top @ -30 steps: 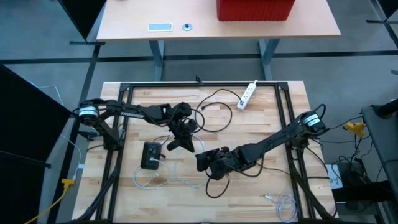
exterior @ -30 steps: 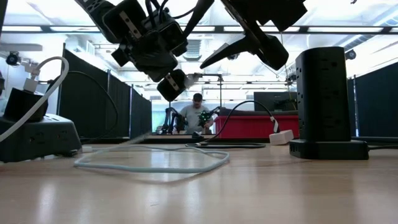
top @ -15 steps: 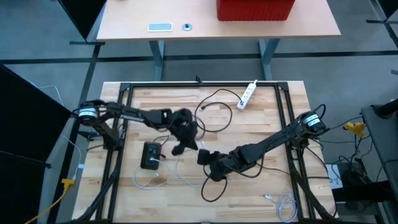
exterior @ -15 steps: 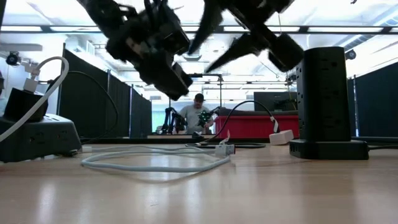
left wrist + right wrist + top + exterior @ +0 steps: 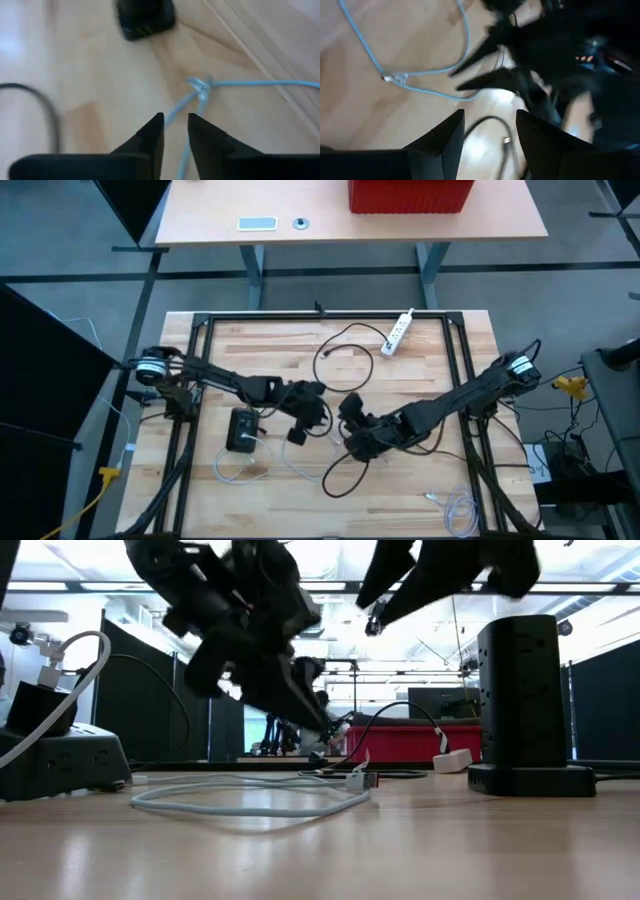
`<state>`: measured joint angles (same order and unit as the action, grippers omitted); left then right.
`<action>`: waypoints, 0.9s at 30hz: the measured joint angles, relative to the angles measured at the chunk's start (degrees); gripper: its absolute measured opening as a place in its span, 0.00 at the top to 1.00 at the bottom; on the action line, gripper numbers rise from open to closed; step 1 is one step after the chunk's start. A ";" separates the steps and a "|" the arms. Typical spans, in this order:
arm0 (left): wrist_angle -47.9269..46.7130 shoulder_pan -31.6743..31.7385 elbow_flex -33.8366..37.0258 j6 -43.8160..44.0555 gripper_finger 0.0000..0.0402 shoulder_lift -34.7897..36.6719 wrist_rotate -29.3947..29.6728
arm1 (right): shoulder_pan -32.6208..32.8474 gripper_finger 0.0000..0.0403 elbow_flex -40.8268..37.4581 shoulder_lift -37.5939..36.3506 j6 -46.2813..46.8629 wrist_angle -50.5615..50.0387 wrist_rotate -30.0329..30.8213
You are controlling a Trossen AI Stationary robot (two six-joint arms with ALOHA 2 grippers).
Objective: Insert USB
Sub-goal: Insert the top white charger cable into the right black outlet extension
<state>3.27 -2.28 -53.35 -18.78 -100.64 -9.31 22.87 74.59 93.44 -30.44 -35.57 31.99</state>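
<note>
Grey floor, a tan desk (image 5: 350,220) bearing a red bin (image 5: 410,194); black partitions (image 5: 150,700), seemingly curtains.

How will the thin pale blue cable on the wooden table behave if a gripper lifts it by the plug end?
The thin pale blue cable lies in loose loops, so it is probably floppy and will trail. It looks light, and its white plug end would likely dangle and twist.

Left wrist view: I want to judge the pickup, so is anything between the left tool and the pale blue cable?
Nothing visible: the left tool hangs open over bare wood, with the pale blue cable just ahead, unobstructed.
</note>
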 joint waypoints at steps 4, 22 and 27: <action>0.17 0.06 -1.79 -0.29 0.70 -3.99 -2.14 | -0.02 0.58 0.00 -3.16 9.08 -1.00 -2.44; 7.20 -0.42 -3.69 1.09 0.80 -14.19 -6.15 | 0.01 0.61 0.00 -8.05 17.70 -1.60 -1.97; 6.62 -0.49 -3.68 1.57 0.98 -13.36 -5.84 | 0.01 0.63 0.00 -8.18 16.87 -1.66 -1.95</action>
<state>9.90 -2.76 -57.02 -17.21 -114.00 -15.15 22.87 74.59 85.26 -13.57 -37.23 30.04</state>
